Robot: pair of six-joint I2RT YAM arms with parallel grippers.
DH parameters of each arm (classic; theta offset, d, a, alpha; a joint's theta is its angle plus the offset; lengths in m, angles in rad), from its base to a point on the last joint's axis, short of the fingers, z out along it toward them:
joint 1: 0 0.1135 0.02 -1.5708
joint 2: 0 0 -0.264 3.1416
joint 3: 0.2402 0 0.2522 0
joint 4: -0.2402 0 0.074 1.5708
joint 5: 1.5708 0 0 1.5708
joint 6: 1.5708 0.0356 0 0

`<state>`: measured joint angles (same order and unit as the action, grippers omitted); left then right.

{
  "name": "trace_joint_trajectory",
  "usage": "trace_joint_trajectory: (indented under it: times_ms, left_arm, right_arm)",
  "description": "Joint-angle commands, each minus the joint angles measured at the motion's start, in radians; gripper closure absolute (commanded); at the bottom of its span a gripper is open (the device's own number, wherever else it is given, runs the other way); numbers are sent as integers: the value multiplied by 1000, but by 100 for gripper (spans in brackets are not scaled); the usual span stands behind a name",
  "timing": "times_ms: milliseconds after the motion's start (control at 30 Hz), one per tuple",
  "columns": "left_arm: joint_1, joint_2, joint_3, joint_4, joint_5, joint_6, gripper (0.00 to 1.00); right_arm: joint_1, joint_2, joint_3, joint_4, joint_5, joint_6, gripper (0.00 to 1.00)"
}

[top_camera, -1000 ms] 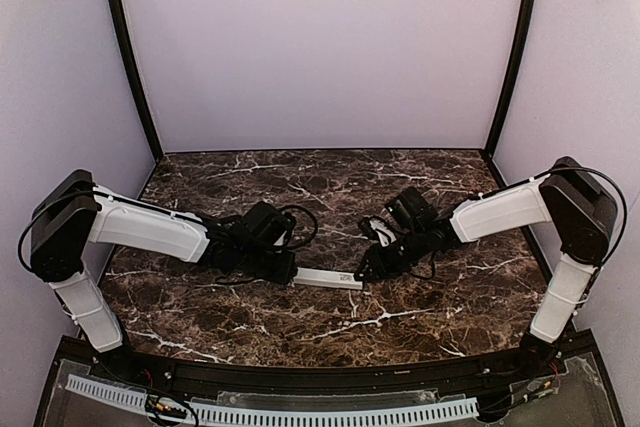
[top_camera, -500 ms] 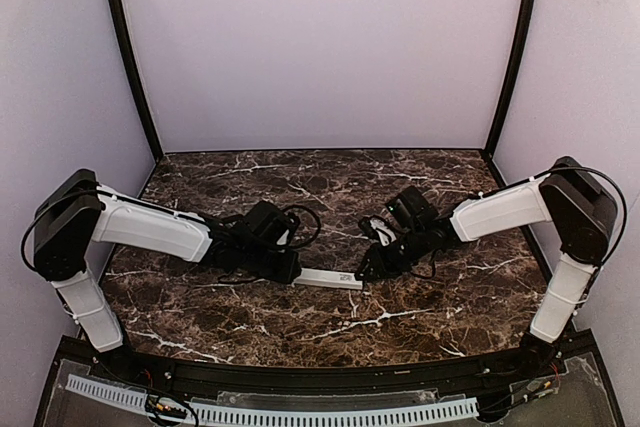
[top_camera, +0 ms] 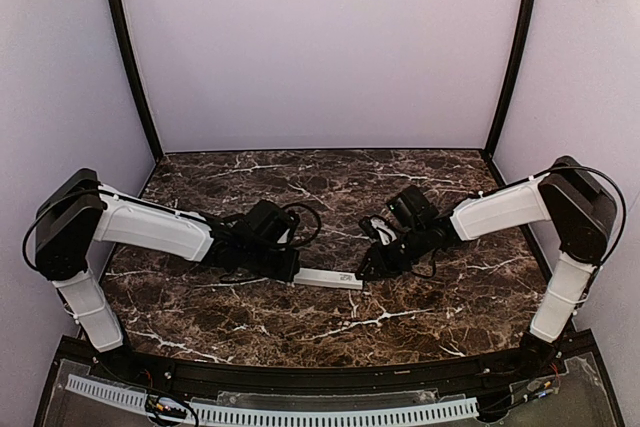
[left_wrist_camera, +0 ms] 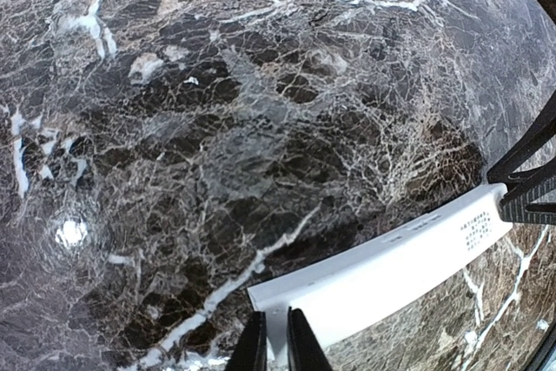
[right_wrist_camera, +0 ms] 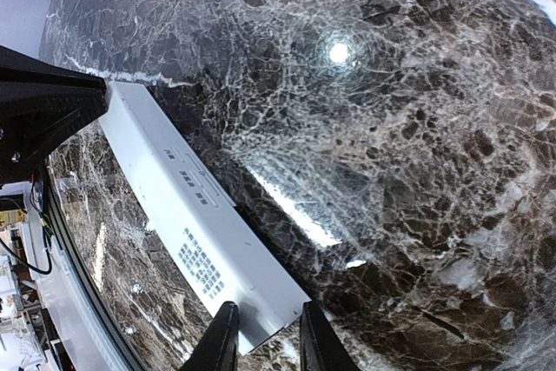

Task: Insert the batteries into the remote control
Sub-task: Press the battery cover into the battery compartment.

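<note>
The remote control (top_camera: pixel 328 278) is a slim white stick lying across the middle of the marble table, back side up with printed text. My left gripper (top_camera: pixel 294 274) is shut on its left end; in the left wrist view the fingers (left_wrist_camera: pixel 278 349) pinch the thin edge of the remote control (left_wrist_camera: pixel 382 271). My right gripper (top_camera: pixel 362 273) is closed across the right end; in the right wrist view its fingers (right_wrist_camera: pixel 268 341) straddle the width of the remote control (right_wrist_camera: pixel 187 215). No blue batteries show in any view.
The dark marble table (top_camera: pixel 330 187) is bounded by lilac walls at the back and sides. A black frame edge and a white cable strip (top_camera: pixel 270 412) run along the near side. Both arms reach inward from the front corners.
The left arm has shifted very slightly; the remote control and the right arm stay where they were.
</note>
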<state>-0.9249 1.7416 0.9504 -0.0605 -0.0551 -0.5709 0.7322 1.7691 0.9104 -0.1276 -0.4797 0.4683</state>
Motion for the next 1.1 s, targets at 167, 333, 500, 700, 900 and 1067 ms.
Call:
trace_joint_trajectory:
  times_ms: [167,333,500,700,900,1067]
  left_arm:
    - [-27,71,-7,-39,98,-17,91]
    - [-34,75,-5,-38,107,-19,91]
    - [-38,72,3,-53,87,-11,89]
    - [-22,29,16,-103,20,1,78]
    - [19,-41,22,-118,11,35,61]
    - [47,-57,31,-127,14,61,58]
  right_arm:
    - [2,39,12,16,12,-13,77]
    - [2,43,15,24,6,-13,77]
    - [1,38,15,15,17,-15,74]
    - [-14,24,0,-1,43,-19,70]
    - [-28,23,18,-17,49,-37,62]
    - [-37,-52,19,-46,69,-49,51]
